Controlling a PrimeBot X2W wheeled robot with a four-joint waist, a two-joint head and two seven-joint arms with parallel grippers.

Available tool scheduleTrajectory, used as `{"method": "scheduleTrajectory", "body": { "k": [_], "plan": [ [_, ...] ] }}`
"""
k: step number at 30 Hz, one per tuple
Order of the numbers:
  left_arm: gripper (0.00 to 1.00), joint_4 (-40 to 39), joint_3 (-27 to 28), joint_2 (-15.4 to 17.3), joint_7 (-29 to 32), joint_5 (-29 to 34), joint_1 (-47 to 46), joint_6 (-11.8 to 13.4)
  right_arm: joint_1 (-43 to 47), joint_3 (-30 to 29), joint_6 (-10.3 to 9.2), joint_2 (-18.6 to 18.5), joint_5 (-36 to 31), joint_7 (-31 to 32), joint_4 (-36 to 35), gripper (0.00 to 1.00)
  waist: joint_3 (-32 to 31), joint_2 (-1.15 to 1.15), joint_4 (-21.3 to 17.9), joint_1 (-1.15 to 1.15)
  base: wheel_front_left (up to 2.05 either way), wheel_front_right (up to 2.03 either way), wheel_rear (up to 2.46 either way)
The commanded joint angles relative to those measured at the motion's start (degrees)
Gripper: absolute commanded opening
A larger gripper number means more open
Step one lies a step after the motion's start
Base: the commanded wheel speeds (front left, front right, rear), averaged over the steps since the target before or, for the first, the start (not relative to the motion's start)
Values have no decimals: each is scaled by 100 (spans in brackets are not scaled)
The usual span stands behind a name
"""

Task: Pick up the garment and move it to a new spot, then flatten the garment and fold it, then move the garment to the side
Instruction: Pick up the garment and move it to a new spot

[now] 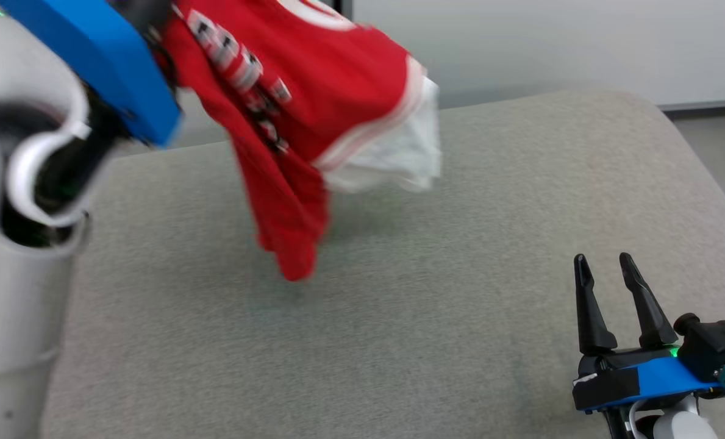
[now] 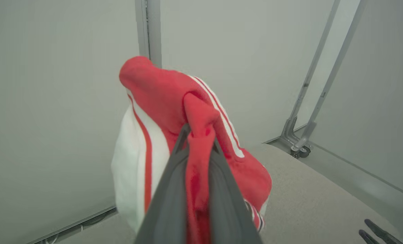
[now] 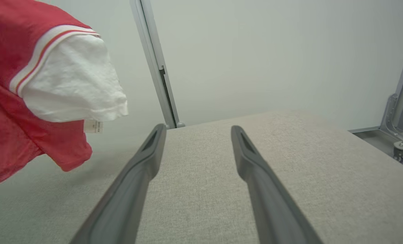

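My left gripper [image 2: 198,139] is clamped tight on a bunched red fold of the garment [image 2: 160,91], the cloth squeezed between both fingers and running down between them. From that pinch the garment hangs in the air: red, with white stripes and a white sleeve. In the head view it sits at 11 o'clock [image 1: 313,79], blurred, its sleeve out toward 3 o'clock and its lowest red fold drooping toward 6 o'clock. That fold looks clear of the bench [image 1: 460,305], with a faint shadow under it.

My right gripper [image 1: 603,262] is at 4 o'clock in the head view, well apart from the garment, jaws spread wide and holding nothing, low over the grey bench. Along its fingers [image 3: 147,159] the bench [image 3: 323,152] stretches ahead, and the garment [image 3: 4,67] hangs at 10 o'clock, a small label [image 3: 93,126] below the sleeve. A pale wall [image 3: 272,51] stands beyond the bench.
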Motion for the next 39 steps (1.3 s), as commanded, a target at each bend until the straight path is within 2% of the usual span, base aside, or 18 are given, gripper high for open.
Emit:
{"method": "scheduleTrajectory", "body": {
  "k": [1, 3, 8, 14, 15, 16, 17, 18, 23, 26, 29, 35, 39],
  "plan": [
    [0, 48, -93, -89, -70, 13, 207, -27, -9, 7, 3, -17, 46, -7, -9, 100, 77, 0, -255, 1, 0, 0, 0],
    [0, 151, -259, -277, -137, -36, 437, -52, -17, 16, 3, -19, 77, -17, -11, 100, 133, 0, -385, 1, 0, 0, 0],
    [0, 722, -709, -508, -332, 125, 1015, -95, -58, 42, 3, -19, 148, -58, -12, 100, 267, 0, -596, 1, 0, 0, 0],
    [0, 1869, -1296, -722, -811, 548, 1737, -130, -77, 35, 3, -18, 164, -98, 46, 100, 310, 0, -621, 1, 0, 0, 0],
    [15, 2087, -1366, -802, -913, 570, 1883, -116, -72, 53, 3, -18, 166, -102, 61, 100, 294, 0, -606, 1, 0, 0, 0],
    [23, 2277, -1439, -885, -1001, 597, 2000, -111, -73, 55, 3, -18, 156, -102, 61, 100, 279, 0, -582, 1, 0, 0, 0],
    [76, 2442, -1475, -965, -1102, 584, 2088, -112, -87, 73, 3, -17, 138, -101, 59, 100, 269, 0, -564, 1, 0, 0, 0],
    [100, 2587, -1506, -1051, -1236, 583, 2167, -110, -97, 70, 3, -18, 105, -97, 57, 100, 245, 0, -535, 1, 0, 0, 0],
    [100, 2955, -1405, -1374, -2139, 563, 2459, -49, -67, 52, 3, -19, 48, -23, 4, 100, 129, 0, -391, 1, 0, 0, 0],
    [100, 2889, -1148, -1530, -2952, 468, 2584, -58, 12, 27, 3, -18, 21, 9, -16, 100, 44, 0, -272, 1, 0, 0, 0],
    [100, 2737, -903, -1627, -3763, 344, 2779, -174, 89, -2, 3, -18, -10, 56, -49, 100, -42, 0, -117, 1, 0, 0, 0],
    [100, 2539, -594, -1621, -4969, 354, 3207, -261, 174, -45, 3, -19, -59, 138, -128, 100, -199, 0, 192, 1, 0, 0, 0],
    [100, 2402, -444, -1507, -5415, 529, 3539, -239, 235, -75, 3, -19, -87, 203, -169, 100, -282, 0, 393, 1, 0, 0, 0]
  ]
}}
